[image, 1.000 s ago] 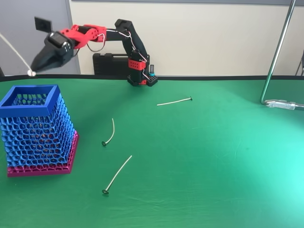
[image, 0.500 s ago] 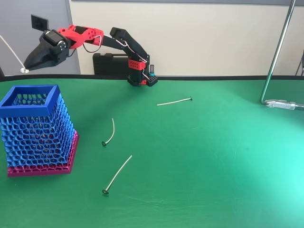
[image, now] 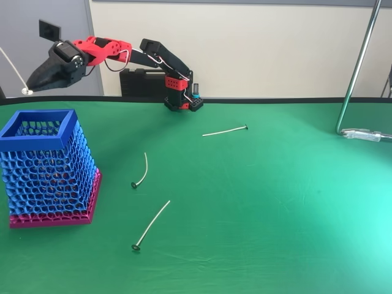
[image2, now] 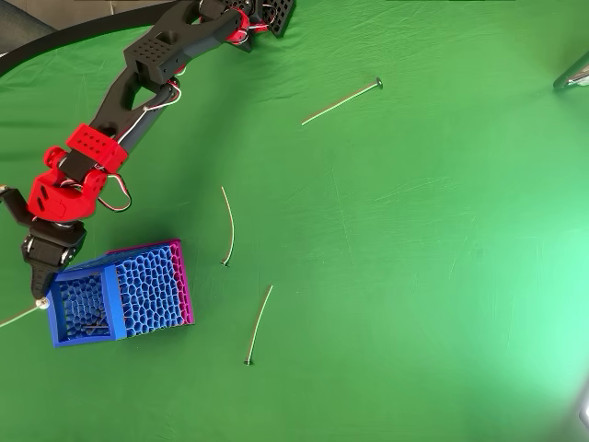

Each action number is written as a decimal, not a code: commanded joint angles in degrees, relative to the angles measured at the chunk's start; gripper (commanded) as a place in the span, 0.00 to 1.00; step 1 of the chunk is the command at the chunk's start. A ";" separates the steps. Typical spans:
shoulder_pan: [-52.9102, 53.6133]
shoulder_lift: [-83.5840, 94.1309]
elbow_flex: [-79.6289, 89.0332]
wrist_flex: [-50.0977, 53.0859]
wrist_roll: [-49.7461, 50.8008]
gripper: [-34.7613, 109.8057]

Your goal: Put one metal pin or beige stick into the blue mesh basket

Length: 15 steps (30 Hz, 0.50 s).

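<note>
My gripper (image: 30, 87) (image2: 40, 293) is shut on a thin pale pin (image: 11, 64) (image2: 14, 318) that sticks out up and to the left in the fixed view, its round end at the fingertips. The blue mesh basket (image: 38, 138) (image2: 147, 285) stands upright on its magenta base at the table's left. In the overhead view my gripper hangs over the basket's left rim, and the pin reaches left beyond it. In the fixed view the gripper is well above the rim. A near-straight pin (image: 225, 130) (image2: 340, 99) lies beyond the middle of the table.
A curved pin (image: 142, 170) (image2: 228, 226) and another pin (image: 151, 225) (image2: 259, 324) lie on the green cloth right of the basket. A metal stand pole (image: 357, 67) with a clamp (image: 365, 133) stands at the right. A black box (image: 139, 82) sits behind the arm's base.
My gripper has moved slightly left with the pin held in it. The basket and the loose pins have not moved.
</note>
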 commanded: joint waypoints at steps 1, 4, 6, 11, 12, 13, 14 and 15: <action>0.00 0.70 -0.97 -1.14 -0.09 0.33; -0.09 0.62 -0.62 -1.14 0.70 0.39; -0.18 0.62 -0.35 -1.32 1.14 0.42; -0.35 1.05 -0.18 -1.41 1.93 0.44; -0.35 1.23 -0.18 -1.41 2.02 0.44; -0.44 1.41 -0.26 -1.32 2.02 0.43; -0.53 1.85 -0.26 -1.32 1.93 0.41; -0.62 2.55 0.18 -1.32 1.93 0.38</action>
